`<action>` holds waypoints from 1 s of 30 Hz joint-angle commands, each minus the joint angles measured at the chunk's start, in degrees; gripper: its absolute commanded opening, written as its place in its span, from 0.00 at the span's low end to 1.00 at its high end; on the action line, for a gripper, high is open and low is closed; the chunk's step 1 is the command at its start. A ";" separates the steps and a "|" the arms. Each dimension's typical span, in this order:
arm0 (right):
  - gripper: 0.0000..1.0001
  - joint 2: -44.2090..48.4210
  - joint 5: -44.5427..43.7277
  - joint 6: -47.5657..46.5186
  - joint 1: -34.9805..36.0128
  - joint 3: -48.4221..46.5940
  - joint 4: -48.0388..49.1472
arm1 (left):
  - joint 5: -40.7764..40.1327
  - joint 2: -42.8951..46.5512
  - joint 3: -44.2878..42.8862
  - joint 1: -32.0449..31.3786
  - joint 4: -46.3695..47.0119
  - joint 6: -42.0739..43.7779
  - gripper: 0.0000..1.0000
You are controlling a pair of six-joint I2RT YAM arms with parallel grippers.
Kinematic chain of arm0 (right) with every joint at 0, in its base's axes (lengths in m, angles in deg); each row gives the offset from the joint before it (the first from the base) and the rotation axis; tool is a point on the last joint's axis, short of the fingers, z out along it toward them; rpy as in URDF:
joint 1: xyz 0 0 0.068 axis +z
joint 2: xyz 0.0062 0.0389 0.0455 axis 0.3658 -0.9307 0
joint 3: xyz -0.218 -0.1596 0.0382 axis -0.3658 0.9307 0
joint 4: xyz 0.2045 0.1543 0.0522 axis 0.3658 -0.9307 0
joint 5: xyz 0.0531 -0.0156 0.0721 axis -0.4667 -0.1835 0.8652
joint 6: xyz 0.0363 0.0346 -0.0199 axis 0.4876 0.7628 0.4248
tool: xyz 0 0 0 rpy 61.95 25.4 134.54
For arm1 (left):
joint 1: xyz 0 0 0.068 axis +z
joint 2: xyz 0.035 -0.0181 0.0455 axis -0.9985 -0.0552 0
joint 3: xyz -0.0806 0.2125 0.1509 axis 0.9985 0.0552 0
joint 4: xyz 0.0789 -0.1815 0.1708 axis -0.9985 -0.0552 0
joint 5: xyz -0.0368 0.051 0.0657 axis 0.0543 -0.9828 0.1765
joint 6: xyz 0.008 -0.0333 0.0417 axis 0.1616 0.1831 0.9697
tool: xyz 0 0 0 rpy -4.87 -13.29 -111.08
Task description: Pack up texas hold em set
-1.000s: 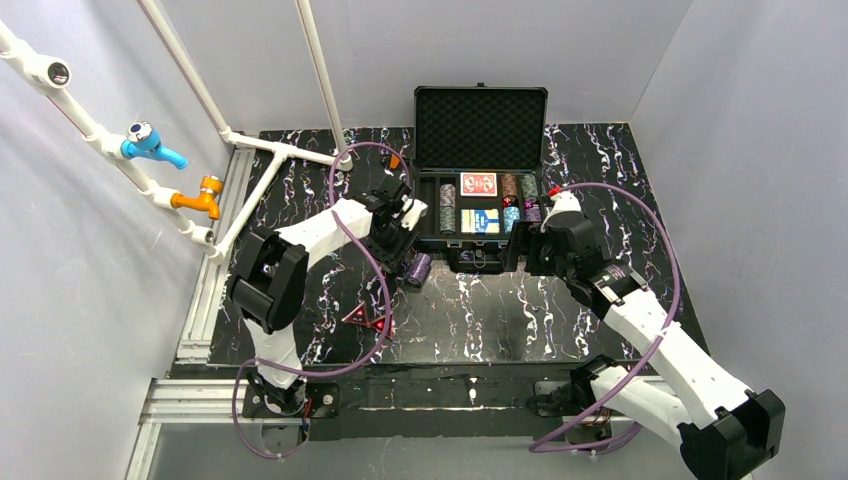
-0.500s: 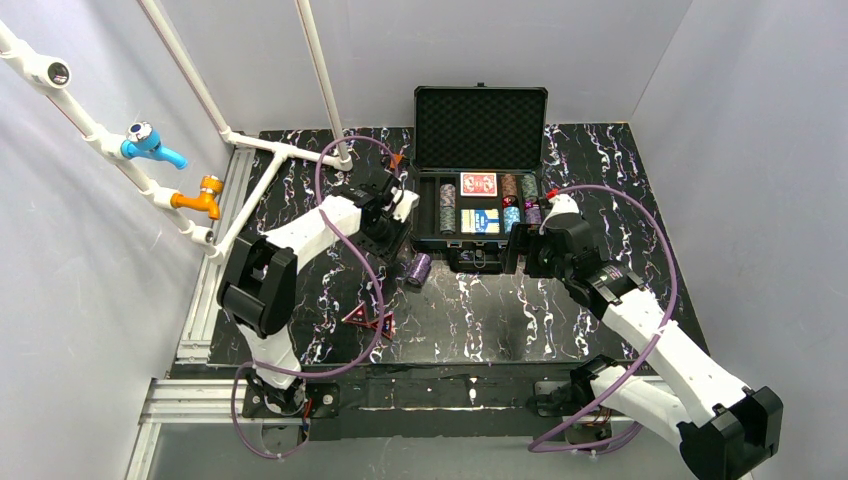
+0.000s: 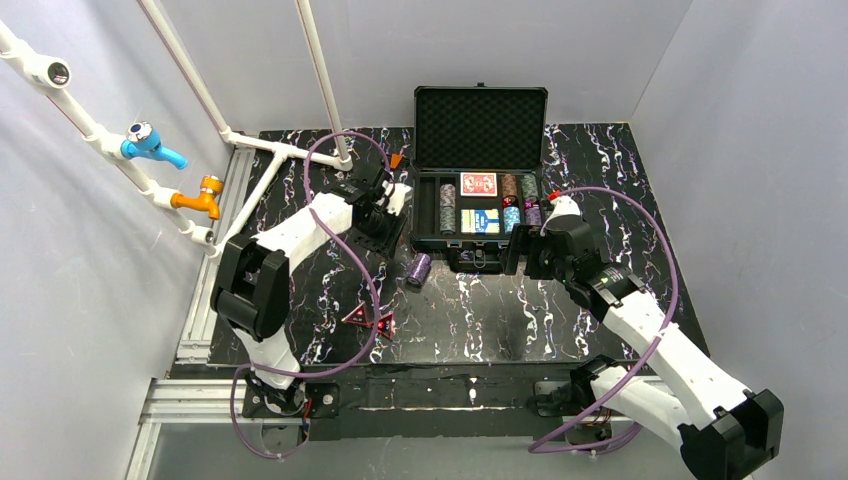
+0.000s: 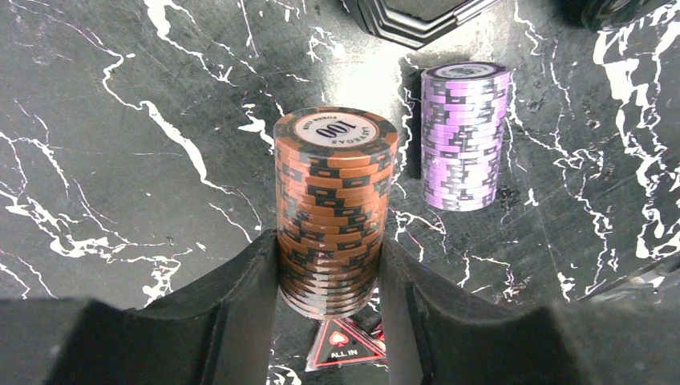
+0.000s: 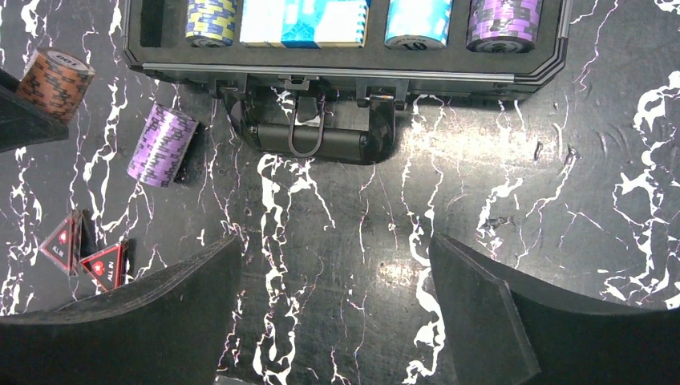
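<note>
The black case [image 3: 414, 212] lies open at the back of the table, its foam lid [image 3: 480, 126] upright. Inside are a red deck [image 3: 479, 184], a blue deck [image 3: 481, 221] and several chip stacks [image 3: 447, 207]. My left gripper [image 4: 329, 269] is shut on an orange-brown chip stack [image 4: 335, 200], held above the table just left of the case [image 5: 345, 70]. A purple chip stack [image 3: 418, 269] lies on its side in front of the case. Two red triangles [image 3: 368, 318] sit nearer the arms. My right gripper [image 5: 333, 273] is open and empty in front of the case handle [image 5: 309, 136].
A small orange object [image 3: 396, 160] lies by the case's far left corner. White pipes [image 3: 285, 150] with blue and orange taps stand along the left side. Grey walls close in the black marbled table [image 3: 560, 310] on three sides.
My left arm has carried the orange-brown stack away from the purple stack, farther back and left beside the case. The right arm has barely shifted.
</note>
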 commanded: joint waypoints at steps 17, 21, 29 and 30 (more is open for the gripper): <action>0.94 2.81 -3.67 2.05 -0.05 0.86 5.04 | 2.69 -0.17 -18.28 0.85 -5.93 -8.73 0.00; 0.94 2.80 -3.84 2.00 -0.05 0.79 4.93 | 2.97 -4.24 -23.79 0.85 -6.82 -10.98 0.00; 0.94 3.93 -4.26 1.93 -0.07 1.01 4.06 | 1.19 -14.55 -35.16 0.03 -6.84 -17.28 0.00; 0.94 4.11 -4.30 1.86 -0.05 0.93 3.94 | 0.64 -15.71 -36.51 -0.08 -6.84 -18.14 0.00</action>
